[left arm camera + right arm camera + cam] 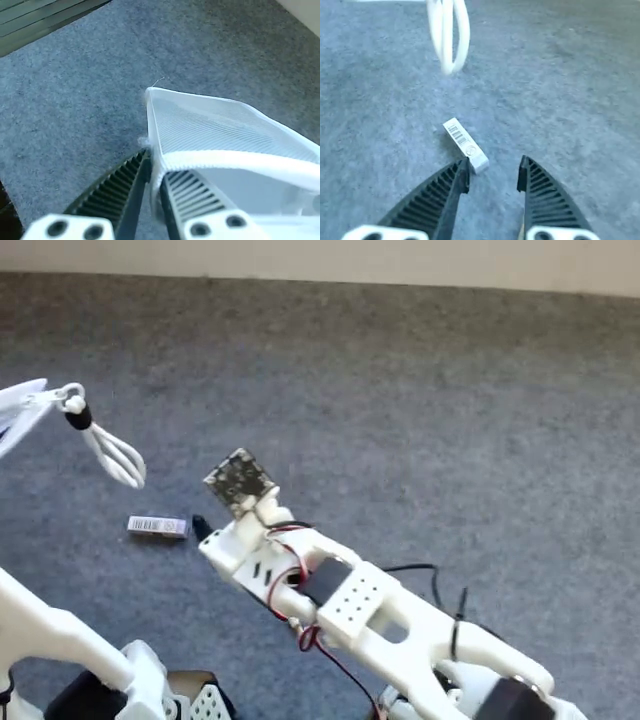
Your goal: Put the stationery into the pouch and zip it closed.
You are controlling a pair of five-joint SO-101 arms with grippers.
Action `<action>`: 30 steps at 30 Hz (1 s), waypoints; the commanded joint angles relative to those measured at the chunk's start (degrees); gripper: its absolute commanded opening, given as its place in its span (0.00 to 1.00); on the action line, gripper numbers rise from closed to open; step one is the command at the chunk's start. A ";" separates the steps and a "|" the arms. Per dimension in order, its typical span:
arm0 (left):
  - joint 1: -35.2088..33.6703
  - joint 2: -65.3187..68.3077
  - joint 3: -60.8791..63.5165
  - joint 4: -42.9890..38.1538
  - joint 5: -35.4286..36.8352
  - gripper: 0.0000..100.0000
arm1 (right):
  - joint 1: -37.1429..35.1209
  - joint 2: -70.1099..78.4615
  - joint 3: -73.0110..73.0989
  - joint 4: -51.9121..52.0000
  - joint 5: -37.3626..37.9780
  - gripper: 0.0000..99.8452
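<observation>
A small white stationery box (465, 145) with a barcode label lies flat on the grey carpet, also at the left-centre (157, 527). My right gripper (492, 175) is open well above the carpet; in its view one fingertip is right beside the box's near end, and the box is off to one side of the gap. In the high view that gripper's dark tip (200, 528) sits just right of the box. My left gripper (154, 182) is shut on the rim of the white mesh pouch (225, 132), holding it off the carpet. A corner of the pouch (22, 405) pokes in at the left edge.
A white cord loop (115, 455) hangs from the pouch's zipper end, beyond the box (449, 35). Grey carpet (450, 420) covers the whole surface, with open room to the right and far side. The right arm's body (380, 615) crosses the lower middle.
</observation>
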 commanded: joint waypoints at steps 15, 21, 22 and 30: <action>-3.30 -1.89 -0.92 -0.26 -2.55 0.01 | -5.93 32.57 -29.93 -1.71 6.07 0.16; -3.03 -1.89 -0.84 0.00 -2.55 0.01 | -5.93 41.10 -38.55 3.12 6.15 0.16; -3.03 -1.89 -0.84 0.09 -2.55 0.01 | -5.93 42.33 -40.48 5.41 6.15 0.16; -2.95 -1.89 -0.84 0.09 -2.55 0.01 | -4.97 52.00 -53.58 14.20 6.15 0.16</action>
